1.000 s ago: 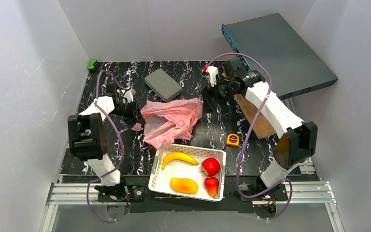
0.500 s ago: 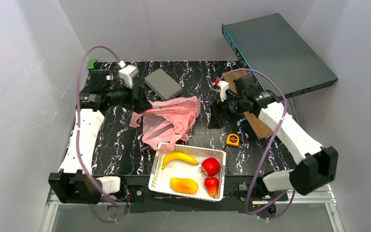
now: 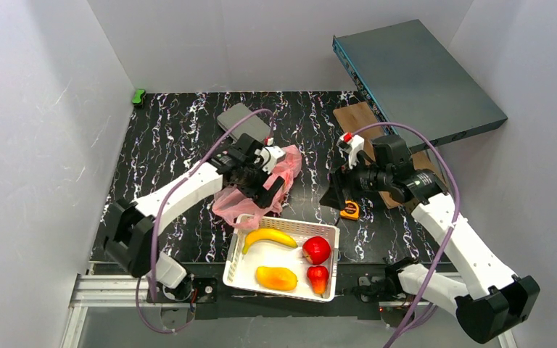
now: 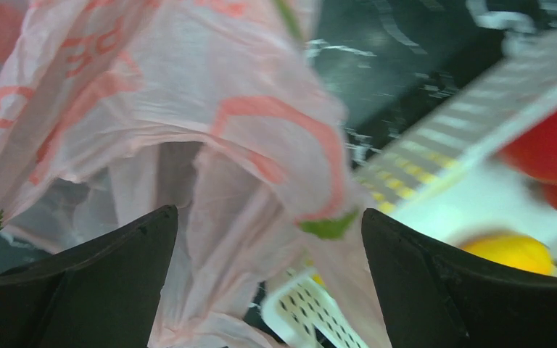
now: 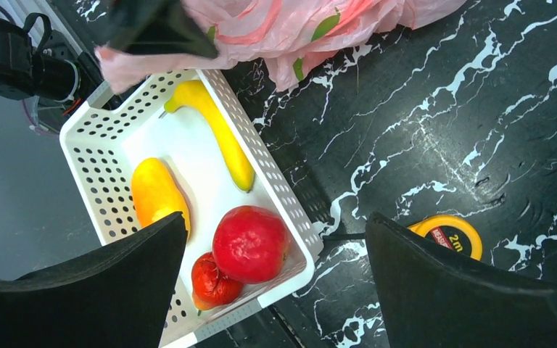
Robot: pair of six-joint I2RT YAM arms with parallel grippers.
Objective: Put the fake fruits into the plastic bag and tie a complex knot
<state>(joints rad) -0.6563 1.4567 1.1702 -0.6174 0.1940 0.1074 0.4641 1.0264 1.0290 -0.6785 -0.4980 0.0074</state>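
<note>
The pink plastic bag [image 3: 291, 161] lies crumpled on the black marbled table, just behind the white basket [image 3: 333, 262]. In the basket lie the fake fruits: banana [image 3: 268, 237], mango [image 3: 276, 278], apple [image 3: 317, 249] and a small red fruit [image 3: 318, 276]. My left gripper [image 3: 268, 190] hovers open over the bag's near edge. Loose pink film [image 4: 188, 109] hangs between its fingers, unclamped. My right gripper [image 3: 336, 196] is open above the table behind the basket's right corner, with the apple [image 5: 250, 243] and the small red fruit [image 5: 214, 283] in front of it. No knot shows.
A yellow tape measure [image 3: 349, 209] lies right of the basket, under the right gripper. A grey pad [image 3: 244, 125] sits behind the bag. A large dark box [image 3: 417, 76] leans at the back right over a wooden board [image 3: 366, 119]. A green item [image 3: 138, 95] is at the back left corner.
The left arm swung from the bag's left side to the bag's near edge beside the basket. The right gripper came nearer, toward the tape measure and basket corner.
</note>
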